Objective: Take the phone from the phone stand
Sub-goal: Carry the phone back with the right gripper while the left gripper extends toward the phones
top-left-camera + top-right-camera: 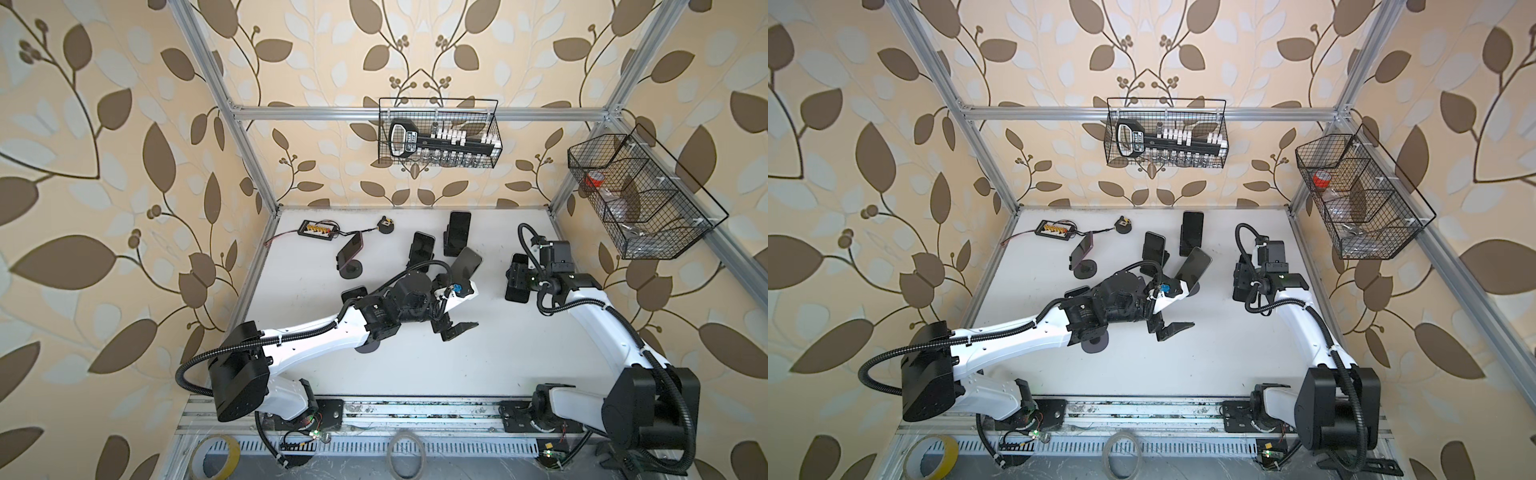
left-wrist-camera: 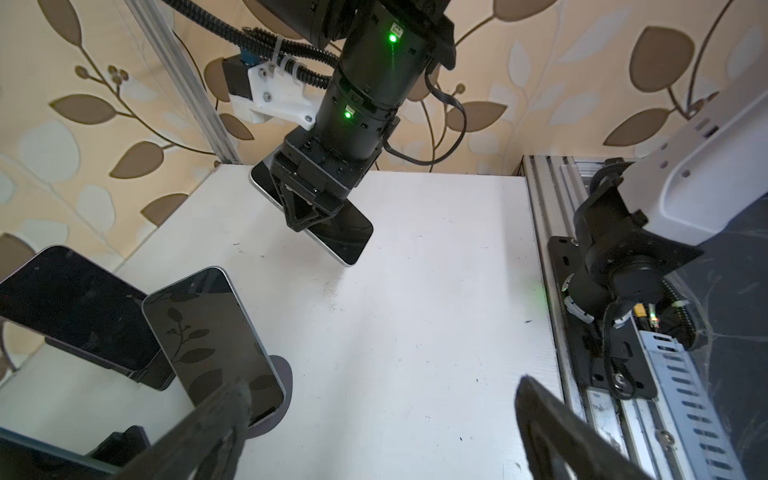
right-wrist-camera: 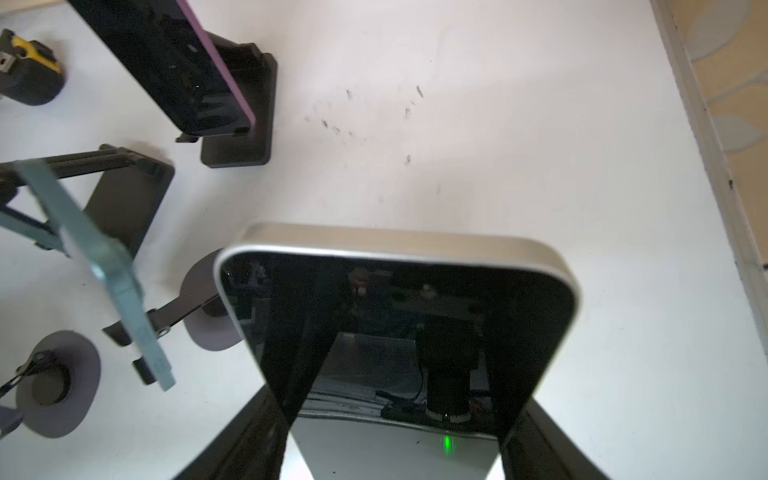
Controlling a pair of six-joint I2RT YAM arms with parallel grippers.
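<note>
Clearly the right gripper (image 2: 309,208) clamps the silver-edged phone (image 2: 349,239) by its long edges, tilted over the table's (image 2: 415,311) right side (apart from the occupied stands (image 3: 237,153)); the left gripper (image 1: 457,328) hangs spread, empty.

We see wallpaper (image 1: 104,166) on every side: beige, with brown and pale leaves on thin dark stems. An aluminium frame (image 1: 332,113) stands against it, posts in the corners and a bar across the back. From that bar hangs a wire basket (image 1: 457,161); a second basket (image 1: 1391,232) hangs from the side bar on the right. The table (image 1: 457,365) is white and matt, scuffed with small dark marks. Along its near edge runs a metal rail (image 1: 415,409), with a roll of yellow tape (image 1: 232,446) nearer us. The light is soft and even.
</note>
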